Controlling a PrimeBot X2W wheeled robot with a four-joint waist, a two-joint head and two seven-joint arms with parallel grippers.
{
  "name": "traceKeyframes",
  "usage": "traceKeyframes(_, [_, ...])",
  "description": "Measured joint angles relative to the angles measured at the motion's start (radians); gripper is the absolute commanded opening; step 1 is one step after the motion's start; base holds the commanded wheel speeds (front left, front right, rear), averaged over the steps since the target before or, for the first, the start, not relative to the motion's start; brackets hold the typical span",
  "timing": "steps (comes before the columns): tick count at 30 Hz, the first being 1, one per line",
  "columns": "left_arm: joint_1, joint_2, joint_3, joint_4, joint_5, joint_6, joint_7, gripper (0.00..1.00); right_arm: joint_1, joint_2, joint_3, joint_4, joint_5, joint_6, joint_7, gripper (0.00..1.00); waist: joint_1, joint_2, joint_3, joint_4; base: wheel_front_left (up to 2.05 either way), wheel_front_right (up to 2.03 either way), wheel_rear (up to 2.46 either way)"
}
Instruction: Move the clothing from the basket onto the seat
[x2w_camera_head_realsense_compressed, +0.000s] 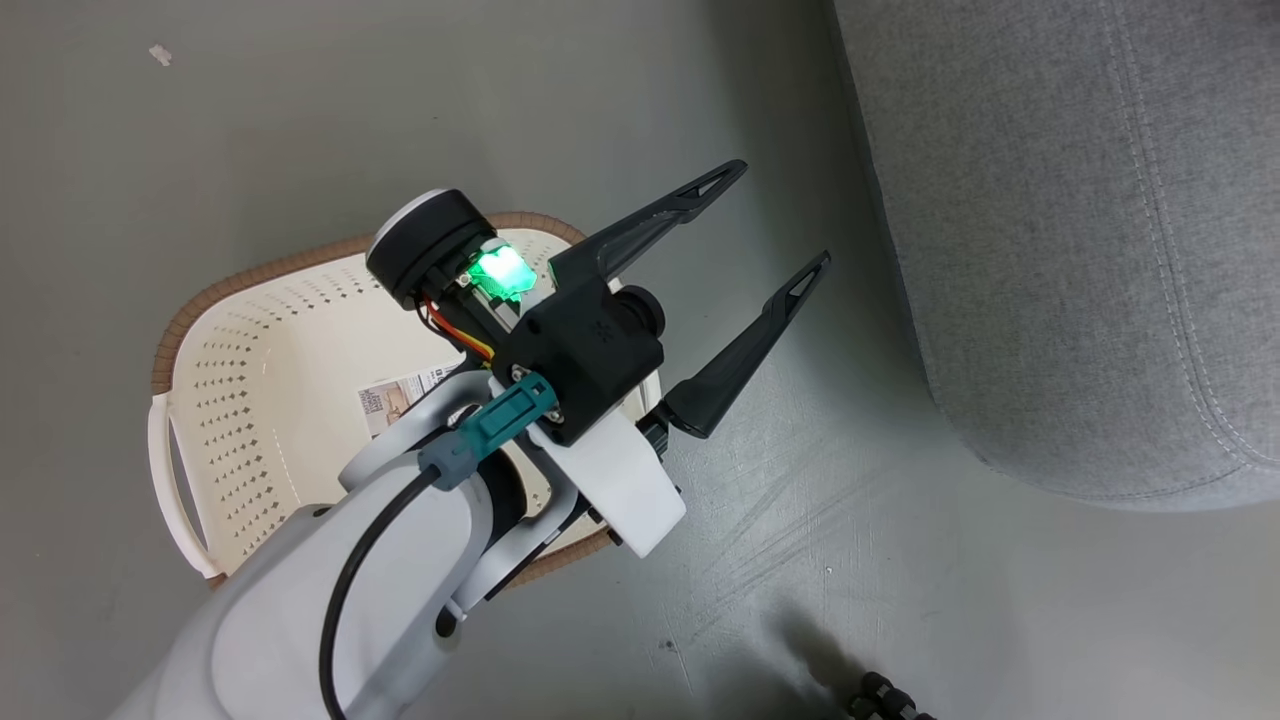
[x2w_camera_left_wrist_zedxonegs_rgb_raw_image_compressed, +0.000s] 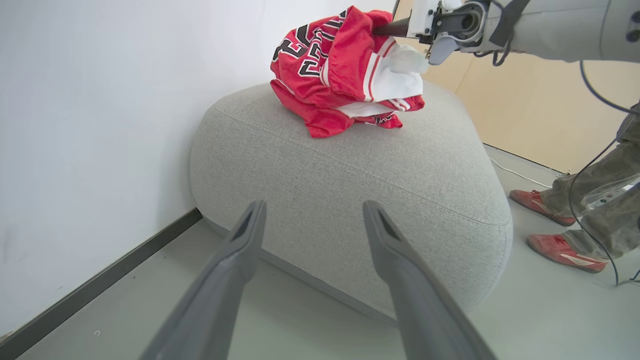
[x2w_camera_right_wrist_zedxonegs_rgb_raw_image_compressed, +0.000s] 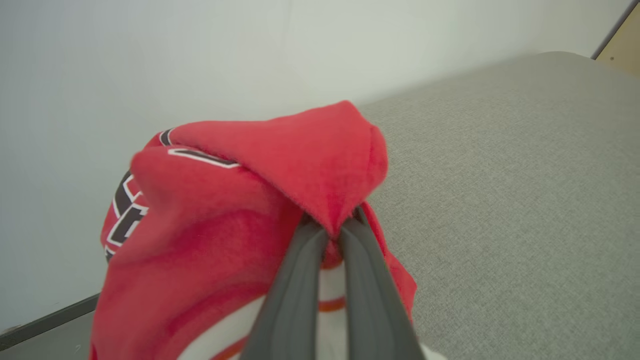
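OK, right gripper (x2w_camera_right_wrist_zedxonegs_rgb_raw_image_compressed: 332, 225) is clamped on a fold of the red-and-white sports clothing (x2w_camera_left_wrist_zedxonegs_rgb_raw_image_compressed: 345, 70), bundle lying on the grey fabric sofa seat (x2w_camera_left_wrist_zedxonegs_rgb_raw_image_compressed: 350, 170). Open wide and back straight out so you don't snag it. Left gripper (x2w_camera_head_realsense_compressed: 782, 213): spread, empty, above the cream perforated plastic basket (x2w_camera_head_realsense_compressed: 250, 360).

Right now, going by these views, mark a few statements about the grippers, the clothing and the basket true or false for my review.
1. The right gripper is shut on the clothing. True.
2. The left gripper holds a garment. False: its jaws are open and empty.
3. The clothing lies in the basket. False: it is out of the basket, resting on the seat.
4. A person in red shoes stands beside the seat. True.
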Motion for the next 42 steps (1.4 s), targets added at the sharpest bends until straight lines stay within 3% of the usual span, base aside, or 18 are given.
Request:
traceKeyframes(1, [0.000,0.000,0.000,0.002,0.000,0.000,0.000,1.00,-0.001,0.000,-0.002,0.003,-0.005,0.000,0.004,0.06,0.0000,0.0000,-0.001,-0.002,0.00,0.00,0.00])
traceKeyframes(2, [0.000,0.000,0.001,0.004,0.000,-0.002,0.000,1.00,-0.001,0.000,-0.001,0.005,-0.019,0.000,0.008,0.24,0.0000,0.0000,-0.003,-0.003,0.00,0.00,0.00])
traceKeyframes(3, [0.000,0.001,0.001,0.006,0.000,-0.003,0.000,1.00,-0.001,0.000,-0.001,0.006,-0.034,0.000,0.008,0.35,0.0000,0.0000,-0.004,-0.005,0.00,0.00,0.00])
traceKeyframes(6, [0.000,0.004,0.006,0.010,0.000,-0.003,-0.002,1.00,-0.001,-0.002,-0.005,0.008,-0.065,0.000,0.007,0.54,0.0000,0.0000,-0.010,-0.011,0.00,0.00,0.00])
traceKeyframes(8, [0.000,0.005,0.008,0.013,0.000,-0.003,-0.005,1.00,-0.001,-0.001,-0.011,0.008,-0.079,0.000,0.006,0.82,0.0000,0.0000,-0.014,-0.014,0.00,0.00,0.00])
traceKeyframes(10, [0.000,0.005,0.012,0.014,0.000,-0.003,-0.009,1.00,0.000,0.004,-0.018,0.008,-0.089,0.000,-0.003,1.00,0.0000,0.0000,-0.019,-0.018,0.00,0.00,0.00])
traceKeyframes(22, [0.000,0.013,0.028,0.027,-0.001,-0.003,-0.033,1.00,0.063,0.049,-0.046,-0.038,-0.152,0.000,-0.077,1.00,0.0000,0.0000,-0.058,-0.036,0.00,0.00,0.00])
traceKeyframes(33, [0.013,0.016,0.074,0.046,-0.019,0.003,-0.078,1.00,0.178,0.174,-0.047,-0.134,-0.184,0.000,-0.139,1.00,0.0000,0.0000,-0.121,-0.046,0.00,0.00,0.00])
traceKeyframes(42, [0.067,0.018,0.120,0.065,-0.035,0.037,-0.129,1.00,0.265,0.273,0.028,-0.240,-0.225,0.000,-0.169,1.00,0.0000,0.0000,-0.187,-0.036,0.00,0.00,0.00])
